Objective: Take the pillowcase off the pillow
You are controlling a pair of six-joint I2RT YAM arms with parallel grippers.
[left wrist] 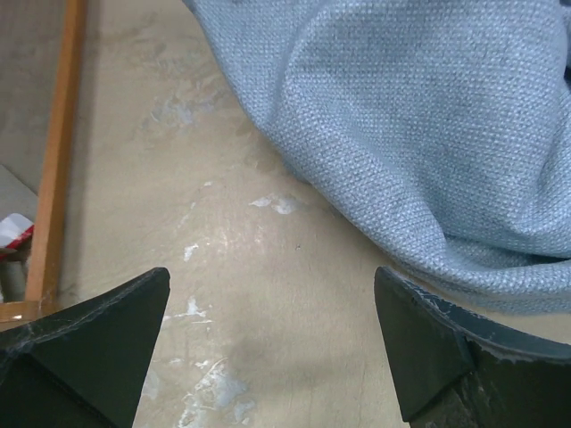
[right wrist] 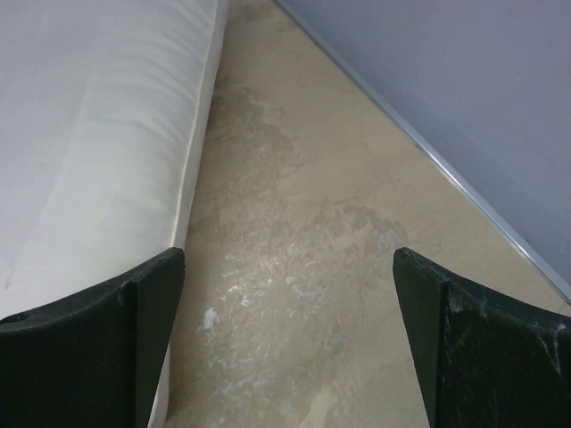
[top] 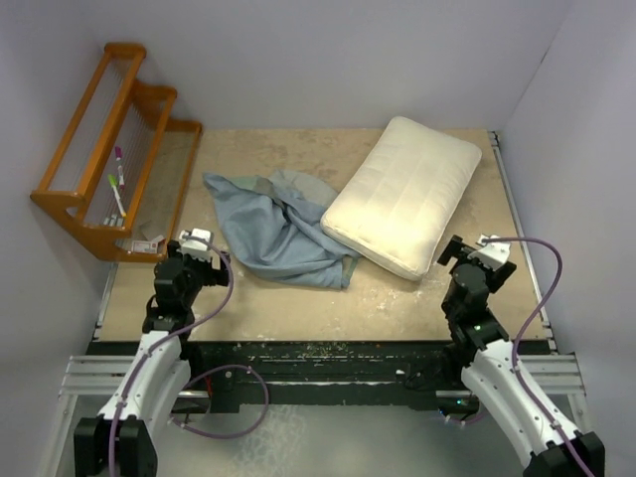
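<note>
Pillowcase (top: 283,237) lies crumpled on the tabletop (top: 298,298), left of centre, with the blue-grey face up and a patch of olive-grey cloth showing at its far edge. It is fully off the pillow (top: 402,194), which lies flat and bare to the right, set diagonally with its far end toward the right rear corner. The right edge of the pillowcase meets the near left side of the pillow; whether the cloth is tucked beneath it cannot be told. The left gripper (top: 196,244) sits low over the tabletop just left of the pillowcase, with its jaws spread wide and nothing between them. In the left wrist view only bare tabletop lies between the jaws, and a fold of blue-grey cloth fills the upper right, ending close to one finger (left wrist: 446,357). The right gripper (top: 475,254) sits just beside the near right corner of the pillow, also released, with its jaws wide apart and empty. In the right wrist view the cream side of the pillow runs along the left and reaches one finger (right wrist: 107,348); contact there cannot be confirmed. A wooden rack (top: 109,149) stands along the left edge of the tabletop with a few pens inside. A metal strip (right wrist: 464,192) borders the right edge against the wall.
</note>
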